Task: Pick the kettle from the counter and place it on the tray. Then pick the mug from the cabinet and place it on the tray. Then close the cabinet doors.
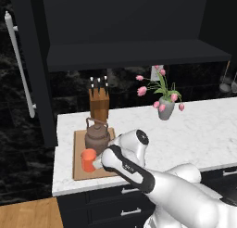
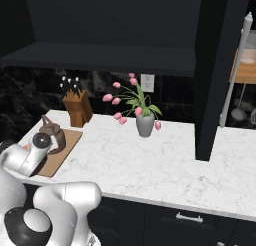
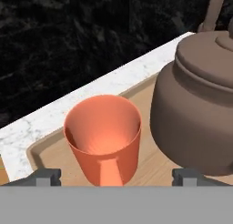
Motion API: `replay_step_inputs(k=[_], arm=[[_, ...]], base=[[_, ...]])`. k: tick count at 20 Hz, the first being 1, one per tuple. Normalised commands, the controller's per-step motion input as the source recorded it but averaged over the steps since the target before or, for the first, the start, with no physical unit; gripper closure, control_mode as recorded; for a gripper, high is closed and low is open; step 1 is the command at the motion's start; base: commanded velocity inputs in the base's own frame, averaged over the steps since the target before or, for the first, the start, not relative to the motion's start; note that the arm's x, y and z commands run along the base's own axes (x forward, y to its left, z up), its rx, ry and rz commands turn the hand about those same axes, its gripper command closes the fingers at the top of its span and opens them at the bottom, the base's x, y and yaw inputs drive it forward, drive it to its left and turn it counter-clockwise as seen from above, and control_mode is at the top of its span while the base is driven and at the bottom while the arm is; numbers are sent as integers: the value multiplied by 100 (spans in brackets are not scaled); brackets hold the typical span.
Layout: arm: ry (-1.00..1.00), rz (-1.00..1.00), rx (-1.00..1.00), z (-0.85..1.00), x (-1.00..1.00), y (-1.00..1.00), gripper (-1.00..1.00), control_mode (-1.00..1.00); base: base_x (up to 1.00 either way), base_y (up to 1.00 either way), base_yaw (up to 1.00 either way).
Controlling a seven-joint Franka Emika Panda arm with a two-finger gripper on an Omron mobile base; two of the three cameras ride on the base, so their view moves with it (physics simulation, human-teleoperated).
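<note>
Mug: orange, upright on the wooden tray, handle toward the camera, just beside the kettle, which stands at its 2 o'clock on the same tray. Gripper: fingers spread wide either side of the mug, touching nothing. Cabinet doors: open above the marble counter.

The left base view looks forward and down from behind the arm's left; the right base view mirrors it. Both share the white marble-patterned counter. The hand view sits close above the light-brown wooden tray.
</note>
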Motion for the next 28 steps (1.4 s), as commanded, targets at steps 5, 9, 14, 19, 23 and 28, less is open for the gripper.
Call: replay_step_inputs(k=[5,9,14,19,23,28], arm=[[0,-10,-3,100,-27,-11,-100,-100],[2,-13,-9,100,-38,-9,-100,-100],[8,-13,-5,53,-18,-5,-100,-100],[0,-1,0,0,0,0,-100,-100],[2,-1,0,24,-16,-6,-100,-100],[1,-10,0,59,-47,-37,-100,-100]], base=[[0,0,0],[0,0,0],[0,0,0],[0,0,0],[0,0,0],[0,0,0]])
